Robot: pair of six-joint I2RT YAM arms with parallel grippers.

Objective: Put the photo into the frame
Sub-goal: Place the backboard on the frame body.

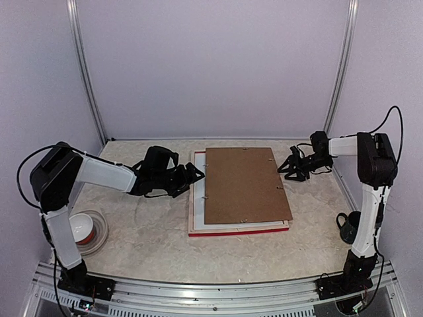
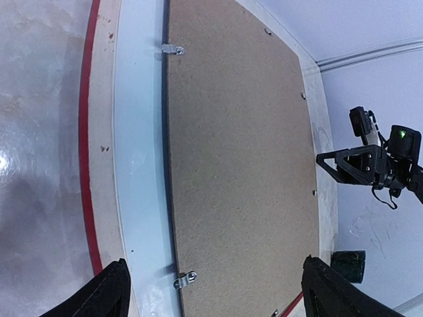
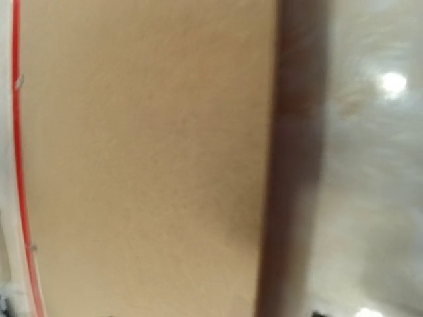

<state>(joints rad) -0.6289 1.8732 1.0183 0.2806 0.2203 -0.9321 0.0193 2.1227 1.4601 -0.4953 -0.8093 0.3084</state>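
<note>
Frame (image 1: 231,232) face-down mid-table; photo not visible, likely under the backing board (image 1: 241,185), which lies skewed past the frame's right edge. Left gripper (image 1: 193,175) at left edge, fingers wide apart; right gripper (image 1: 297,165) far right, fingers apart. Risk: shoving the board drags the photo askew or jams 1 corner.
</note>
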